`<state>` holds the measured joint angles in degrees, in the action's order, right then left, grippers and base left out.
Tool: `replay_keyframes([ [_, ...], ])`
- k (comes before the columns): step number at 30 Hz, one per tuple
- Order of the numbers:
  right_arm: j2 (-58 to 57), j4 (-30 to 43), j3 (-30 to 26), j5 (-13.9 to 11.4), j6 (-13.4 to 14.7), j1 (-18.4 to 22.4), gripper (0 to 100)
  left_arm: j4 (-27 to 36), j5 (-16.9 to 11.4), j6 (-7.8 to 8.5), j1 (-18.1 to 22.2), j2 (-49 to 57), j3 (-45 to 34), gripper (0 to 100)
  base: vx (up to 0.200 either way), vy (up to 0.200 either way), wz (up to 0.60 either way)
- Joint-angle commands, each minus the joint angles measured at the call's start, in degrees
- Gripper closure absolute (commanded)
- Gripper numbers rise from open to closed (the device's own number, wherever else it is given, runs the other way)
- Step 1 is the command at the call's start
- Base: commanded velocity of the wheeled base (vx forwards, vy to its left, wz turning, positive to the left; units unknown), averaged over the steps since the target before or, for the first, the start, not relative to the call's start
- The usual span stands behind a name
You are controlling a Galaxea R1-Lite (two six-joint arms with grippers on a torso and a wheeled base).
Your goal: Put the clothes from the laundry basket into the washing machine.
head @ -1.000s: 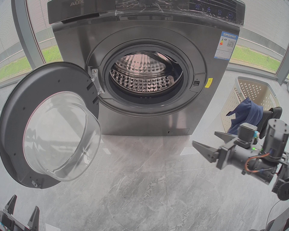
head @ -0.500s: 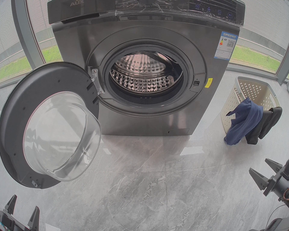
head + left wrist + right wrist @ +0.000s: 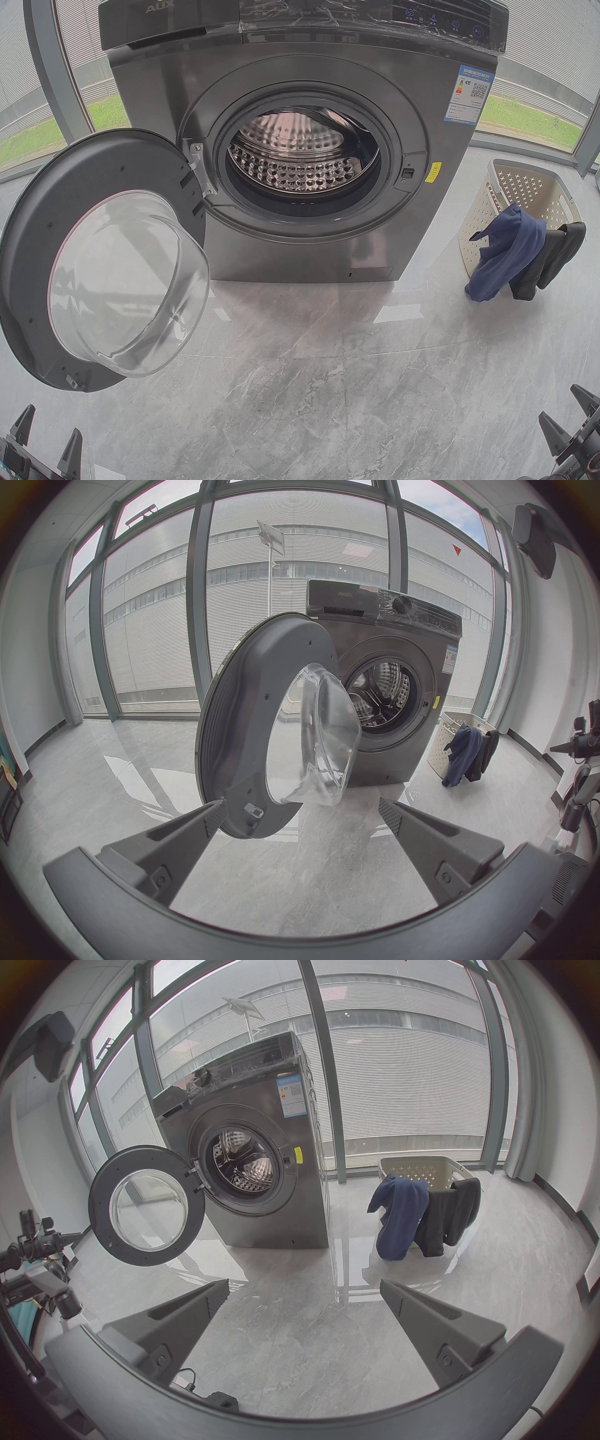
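Clothes [image 3: 506, 250] hang over the rim of the laundry basket [image 3: 531, 187], just right of the washing machine [image 3: 300, 156]. Its door [image 3: 100, 262] stands wide open to the left, beside bare floor [image 3: 325, 375]. Left gripper [image 3: 50, 425] and right gripper [image 3: 559, 403] sit low, fingers wide apart, holding nothing

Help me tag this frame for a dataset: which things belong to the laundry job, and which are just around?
Job: grey steel washing machine, its open round glass-windowed door, cream perforated plastic laundry basket, blue garment and dark grey garment draped over its rim.
Around: grey marbled floor, glass window wall.
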<state>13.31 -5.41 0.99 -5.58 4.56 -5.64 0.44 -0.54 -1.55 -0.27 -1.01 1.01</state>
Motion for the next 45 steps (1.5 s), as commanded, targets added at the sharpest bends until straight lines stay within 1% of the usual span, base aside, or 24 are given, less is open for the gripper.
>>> replay_keyframes([
  [1,-13.05,2.95,-0.81,-4.35,-1.13,5.47,0,0.00,0.01,-0.03,0.00,0.84,-0.92,0,0.000,0.000,0.00],
  [2,-13.31,2.95,-0.81,-4.61,-1.40,5.73,0,0.00,0.01,-0.03,0.00,0.84,-0.92,0,0.000,0.000,0.00],
  [4,-13.31,3.04,-0.81,-4.26,-1.40,5.73,0,0.00,0.01,-0.12,0.00,0.84,-0.92,0,0.000,0.000,0.00],
  [5,-13.31,2.95,-0.81,-3.12,-1.40,5.73,0,0.00,0.01,-0.12,0.00,0.84,-0.92,0,0.000,0.000,0.00],
  [6,-13.31,2.78,-0.90,-0.83,-1.48,5.73,0,0.00,0.01,-0.12,0.00,0.84,-0.92,0,0.000,0.000,0.00],
  [8,-13.31,2.60,-0.99,5.41,-2.27,5.64,0,0.00,0.01,-0.12,0.00,0.92,-0.92,0,0.000,0.000,0.00],
  [9,-13.31,2.69,-0.99,6.90,-2.63,5.64,0,0.00,0.01,-0.12,0.00,0.84,-0.92,0,0.000,0.000,0.00],
  [11,-13.31,2.69,-0.99,7.34,-2.89,5.64,0,0.00,0.01,-0.12,0.00,0.92,-0.92,0,0.000,0.000,0.00],
  [12,-13.31,4.01,-0.99,8.31,-2.54,5.64,0,0.00,0.01,-0.12,0.00,0.84,-0.92,0,0.000,0.000,0.00],
  [15,-13.31,4.89,-0.99,8.66,-2.54,5.56,0,0.00,0.01,-0.12,0.00,0.92,-0.92,0,0.000,0.000,0.00],
  [17,-13.31,5.41,-0.99,8.22,-2.89,5.56,0,0.00,0.01,-0.12,0.00,0.92,-0.92,0,0.000,0.000,0.00],
  [18,-13.31,5.41,-0.99,8.04,-3.77,5.47,0,0.00,0.01,-0.03,0.00,0.84,-0.92,0,0.000,0.000,0.00],
  [19,-13.31,5.41,-0.99,7.96,-3.94,5.47,0,0.00,0.01,-0.03,0.00,0.84,-0.92,0,0.000,0.000,0.00],
  [20,-13.31,5.41,-0.99,7.17,-5.79,5.47,0,0.00,0.01,-0.12,0.00,0.92,-0.92,0,0.000,0.000,0.00],
  [21,-13.31,5.32,-0.99,6.46,-6.14,5.47,0,0.00,0.01,-0.12,0.00,0.92,-0.92,0,0.000,0.000,0.00],
  [22,-13.31,5.32,-0.99,5.67,-6.14,5.47,0,0.00,0.01,-0.12,0.00,0.92,-0.92,0,0.000,0.000,0.00],
  [24,-13.31,5.41,-0.99,4.97,-6.14,5.47,0,0.00,0.01,-0.12,0.00,0.84,-0.92,0,0.000,0.000,0.00],
  [27,-13.31,5.41,-0.99,4.97,-5.53,5.64,0,0.00,0.01,-0.03,0.00,0.92,-0.92,0,0.000,-0.133,0.00],
  [45,-13.31,5.41,-0.99,5.14,-5.44,5.47,0,0.00,0.01,-0.03,0.00,0.92,-0.92,0,0.000,-0.200,0.00],
])
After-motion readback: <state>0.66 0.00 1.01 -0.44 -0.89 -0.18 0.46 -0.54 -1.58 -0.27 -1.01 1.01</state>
